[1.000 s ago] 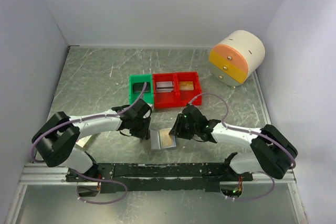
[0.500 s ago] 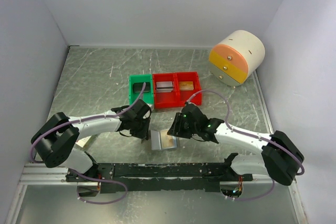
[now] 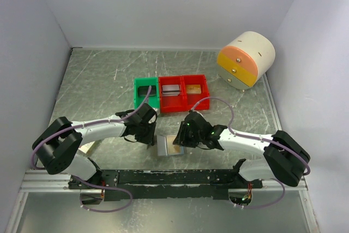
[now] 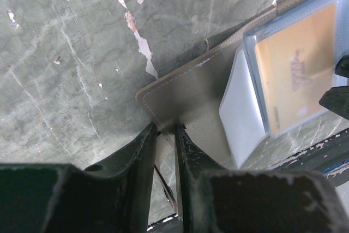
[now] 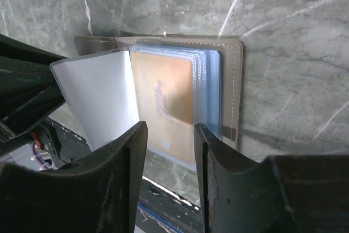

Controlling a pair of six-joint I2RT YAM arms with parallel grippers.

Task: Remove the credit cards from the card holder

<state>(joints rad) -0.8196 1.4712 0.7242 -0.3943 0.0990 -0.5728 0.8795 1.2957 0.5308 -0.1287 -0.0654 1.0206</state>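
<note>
The card holder lay open at the near edge of the table, between the two grippers. Its two panels were spread left to right, so the open case's long axis ran across the table and its fold ran near to far. The left panel was tilted up off the surface; the right panel lay flat.

One credit card showed in the front pocket, orange-tan, with its long axis parallel to the fold. A stack of clear pockets lay under it (their contents could not be made out). One white leaf stood folded back to the left of the card.

The left gripper was closed almost fully on the outer edge of the grey left panel, with a small gap still between its fingers. The right gripper was spread about one card-width and held nothing; its fingers hung just above the card's near end.

Further back stood one green bin and two joined red bins, side by side. One drum-shaped white box sat at the far right.
</note>
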